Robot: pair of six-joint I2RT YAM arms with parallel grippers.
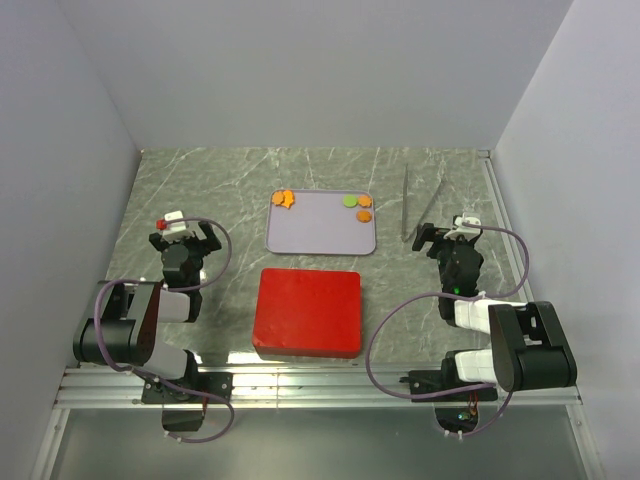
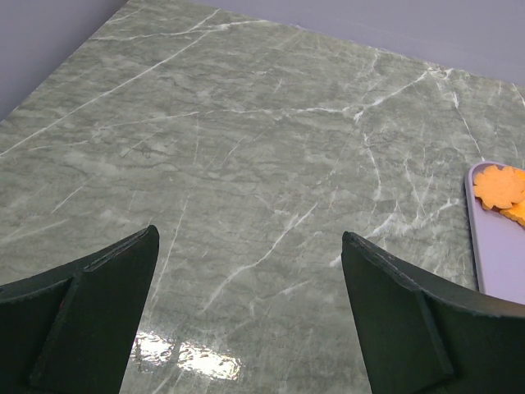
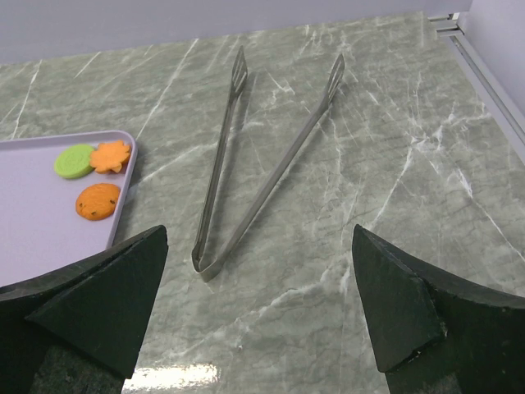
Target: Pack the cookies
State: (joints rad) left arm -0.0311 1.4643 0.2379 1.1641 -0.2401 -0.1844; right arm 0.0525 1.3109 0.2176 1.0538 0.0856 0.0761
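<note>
A lavender tray (image 1: 322,240) lies mid-table. On it are irregular orange cookies (image 1: 285,199) at its far left corner, and a green disc (image 1: 350,200) with two orange cookies (image 1: 365,208) at its far right. My left gripper (image 1: 184,238) is open and empty, left of the tray; its wrist view (image 2: 248,236) shows the orange cookies (image 2: 498,185) at the tray's corner (image 2: 492,263). My right gripper (image 1: 446,232) is open and empty, right of the tray; its wrist view (image 3: 258,234) shows the green disc (image 3: 74,160), a flower-shaped orange cookie (image 3: 111,156) and a round orange one (image 3: 98,200).
A closed red box (image 1: 308,312) sits just in front of the tray, between the arms. Metal tongs (image 1: 420,205) lie on the marble ahead of the right gripper, hinge end nearest it (image 3: 205,267). Walls enclose the table at the left, back and right.
</note>
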